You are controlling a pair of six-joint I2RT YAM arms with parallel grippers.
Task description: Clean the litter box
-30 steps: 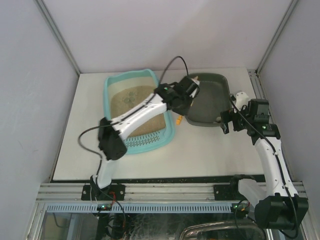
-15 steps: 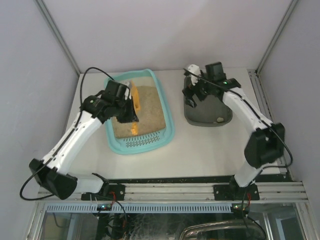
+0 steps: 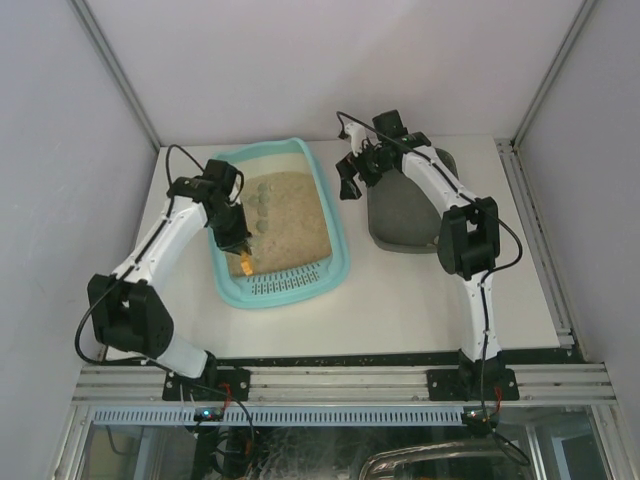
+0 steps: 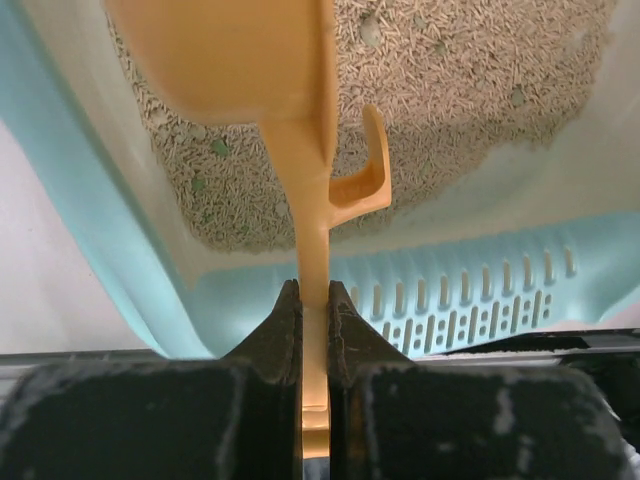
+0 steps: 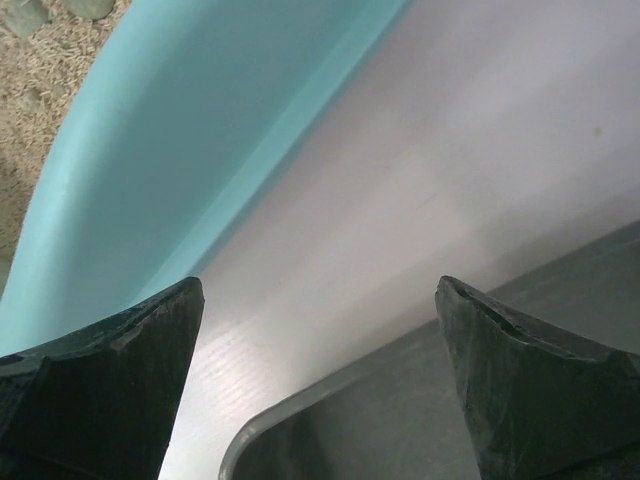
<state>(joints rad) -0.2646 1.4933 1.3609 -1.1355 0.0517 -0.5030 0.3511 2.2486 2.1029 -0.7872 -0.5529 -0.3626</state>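
Clamping the thin handle of the orange scoop (image 4: 298, 170) tightly between its fingers, the left hand (image 4: 314, 300) is hanging over the near end of the litter box (image 3: 338, 245), just past the slotted grate strip (image 4: 470, 300), so the bowl is pointing into the tan litter (image 4: 450, 110). The box is lying on the left side of the table (image 3: 400, 310). Further in, greenish clumps (image 3: 260, 199) are sitting on the litter, and the scoop is probably aiming at them. Beyond, the right hand (image 3: 350, 183) is hovering with fingers wide apart, gripping nothing, between the box and the dark grey tray (image 3: 400, 220), perhaps waiting to steady one.
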